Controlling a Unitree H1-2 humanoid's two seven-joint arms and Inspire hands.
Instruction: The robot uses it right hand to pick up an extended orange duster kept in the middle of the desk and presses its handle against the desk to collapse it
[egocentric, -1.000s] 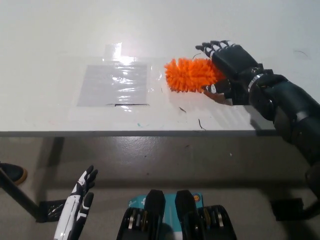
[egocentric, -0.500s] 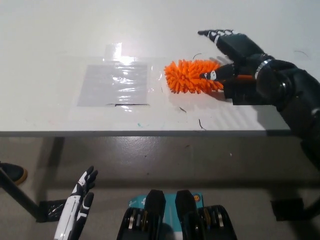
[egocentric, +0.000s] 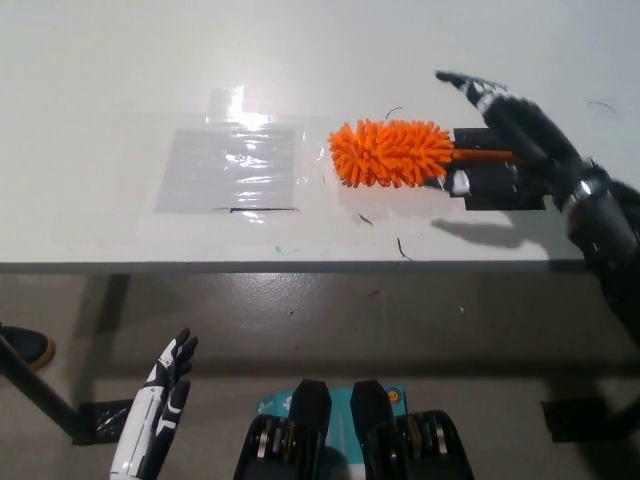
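Fluffy orange duster (egocentric: 390, 153) lies on the white desk (egocentric: 120, 70) in the head view, near the middle but a bit toward the robot's right. Its thin orange handle (egocentric: 483, 155) sticks out to the right, and part of it goes under the black right hand (egocentric: 515, 125). That hand hovers over the handle with its fingers (egocentric: 470, 85) spread apart and reaching forward, so it looks open and holds nothing. A dark shape sits under the hand beside the duster's end, and it may be a shadow or part of the hand; the picture is too unclear to tell. A shiny clear sheet (egocentric: 232, 168) is taped flat to the desk, just to the left of the duster. The white left hand (egocentric: 155, 425) rests low at the bottom left, below the desk edge, fingers apart and empty. The step in hand seems to be the release, with the right hand drawing back to the right. Next, the right hand needs to go on drawing away from the duster.
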